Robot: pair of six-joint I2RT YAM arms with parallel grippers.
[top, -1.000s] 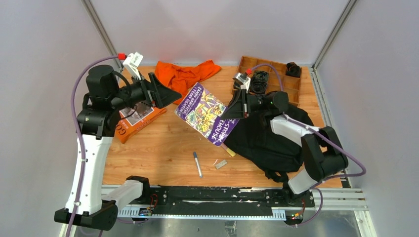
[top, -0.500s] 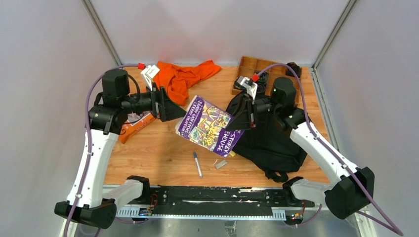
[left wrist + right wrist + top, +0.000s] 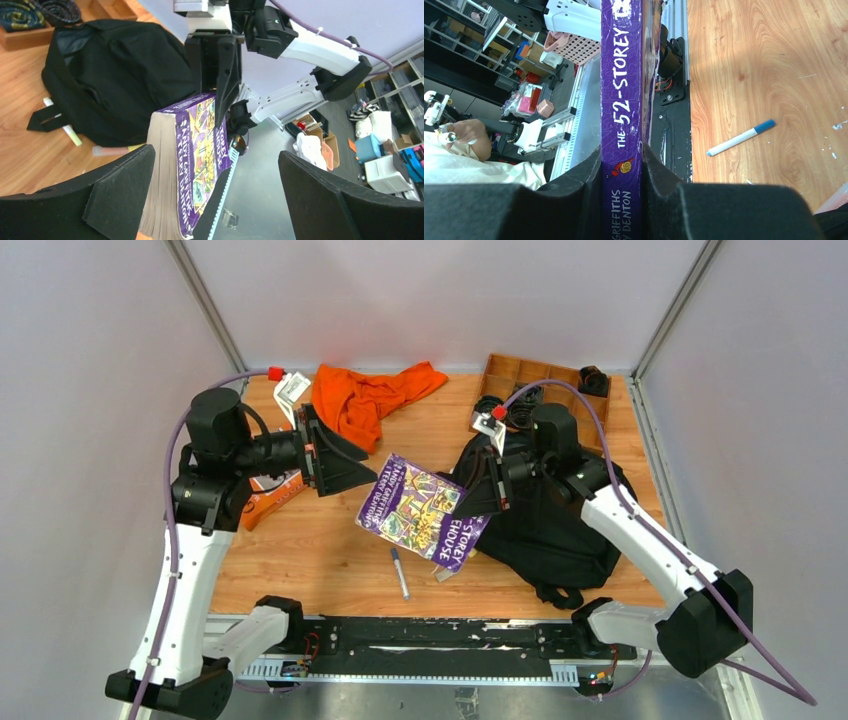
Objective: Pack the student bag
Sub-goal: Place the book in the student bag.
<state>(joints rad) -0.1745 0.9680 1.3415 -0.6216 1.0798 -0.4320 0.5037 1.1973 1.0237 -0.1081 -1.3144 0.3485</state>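
My right gripper is shut on the spine edge of a purple paperback book and holds it tilted above the table, left of the black student bag. The right wrist view shows the fingers clamping the book's spine from both sides. My left gripper is wide open at the book's upper left corner. In the left wrist view the book's page edge stands between the open fingers, close to the left one and ungripped. The bag lies slumped behind it.
An orange cloth lies at the back. An orange packet sits under the left arm. A pen and a small flat piece lie near the front. A wooden compartment tray stands at the back right.
The right arm has swung the book toward the front. The left gripper, still open, has moved toward the front to the book's corner.
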